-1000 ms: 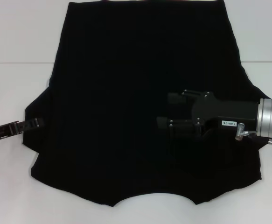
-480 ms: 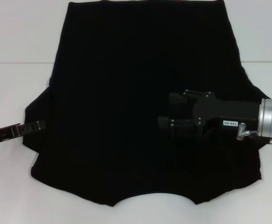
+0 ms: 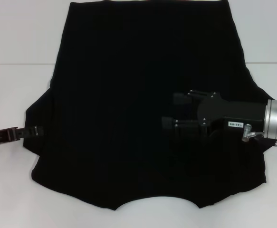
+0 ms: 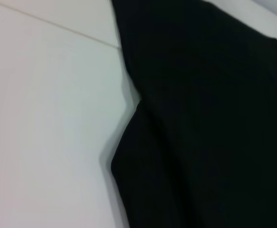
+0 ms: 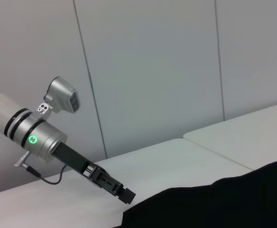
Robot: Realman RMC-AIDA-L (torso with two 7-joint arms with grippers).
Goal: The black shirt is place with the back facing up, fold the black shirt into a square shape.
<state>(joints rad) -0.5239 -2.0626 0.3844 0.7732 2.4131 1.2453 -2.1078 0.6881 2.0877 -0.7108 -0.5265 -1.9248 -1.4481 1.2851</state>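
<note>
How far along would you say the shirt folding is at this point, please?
Nothing is folded yet: the black shirt lies spread flat on the table. In hand: the left claw is at its left sleeve edge, and the right claw hovers over the shirt's right half. Every fold remains.

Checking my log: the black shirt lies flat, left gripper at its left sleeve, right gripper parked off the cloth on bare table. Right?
Not quite. In the head view the right gripper hovers over the black shirt, not bare table. The left gripper is at the left sleeve.
</note>
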